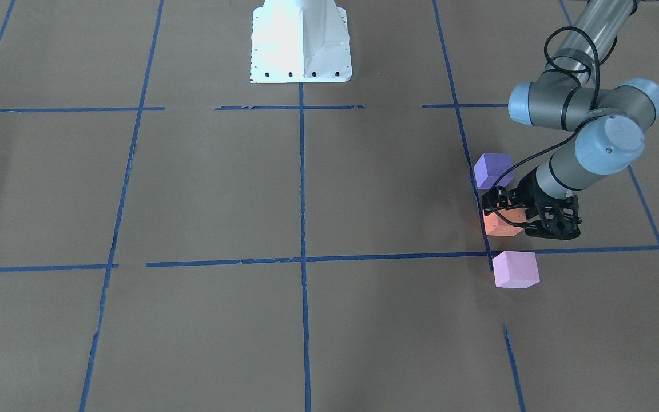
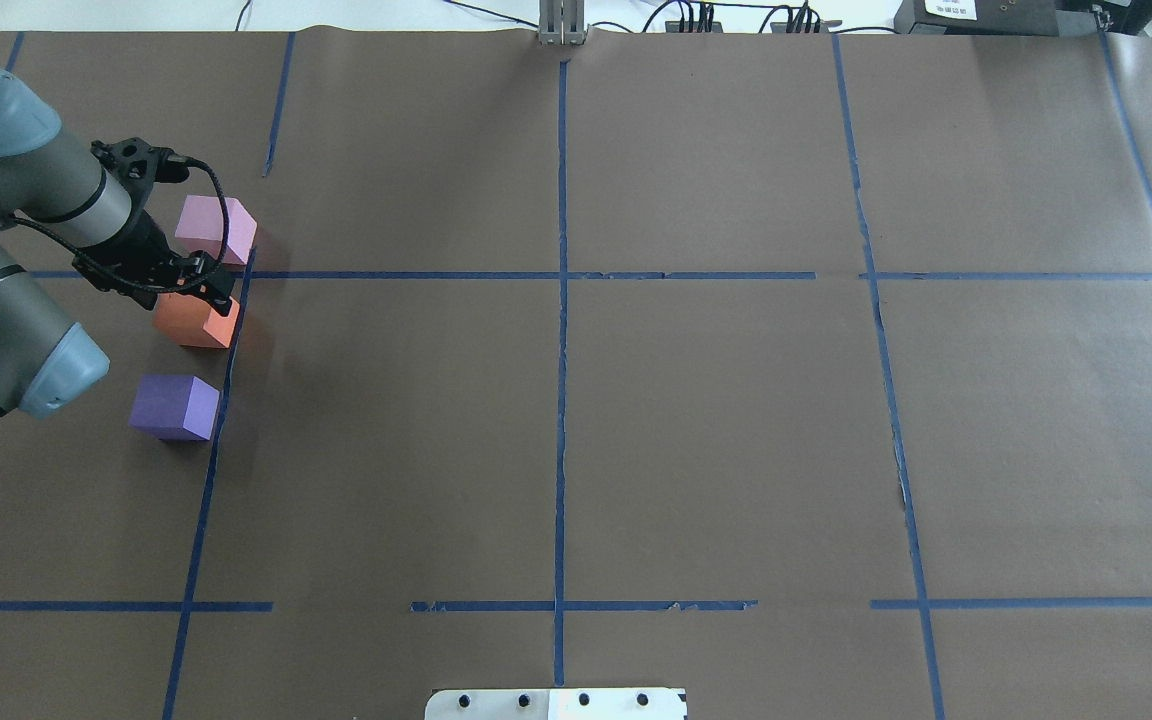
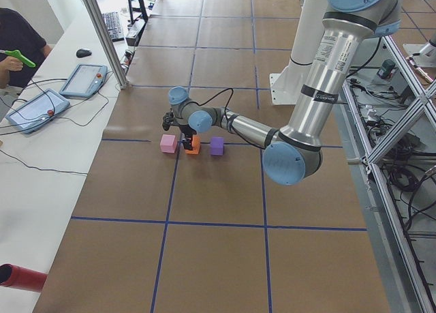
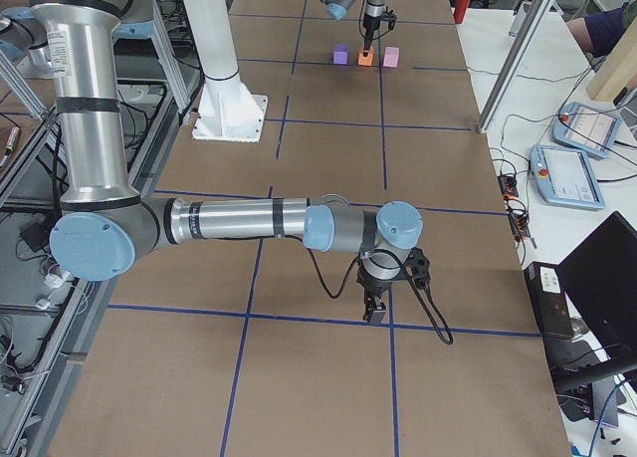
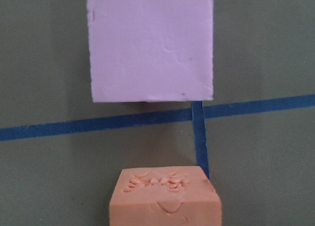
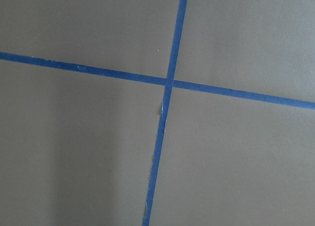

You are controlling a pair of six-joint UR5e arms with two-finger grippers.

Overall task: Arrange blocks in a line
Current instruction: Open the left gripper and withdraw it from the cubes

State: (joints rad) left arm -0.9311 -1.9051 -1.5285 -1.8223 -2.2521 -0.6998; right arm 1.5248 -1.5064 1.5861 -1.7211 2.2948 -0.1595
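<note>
Orange block [image 5: 165,196] sits at the bottom edge of the left wrist view, its top face pitted with small dents. Beyond it a blue tape line [image 5: 98,123] runs across the brown paper [image 5: 44,186], and the pink block [image 5: 150,44] stands just past that line.

From the front-facing camera the left gripper [image 1: 512,216] is down on the orange block, its black fingers [image 1: 498,200] at the cube's sides. Whether they clench it or stand released, I cannot tell. The purple block [image 1: 492,170] lies nearer the robot's base. The three cubes stand in a row along one tape line, orange in the middle, with a gap on each side of it.

The right gripper [image 4: 376,303] points down over a tape crossing [image 6: 168,82], well apart from the blocks. Its finger state cannot be told either.
</note>
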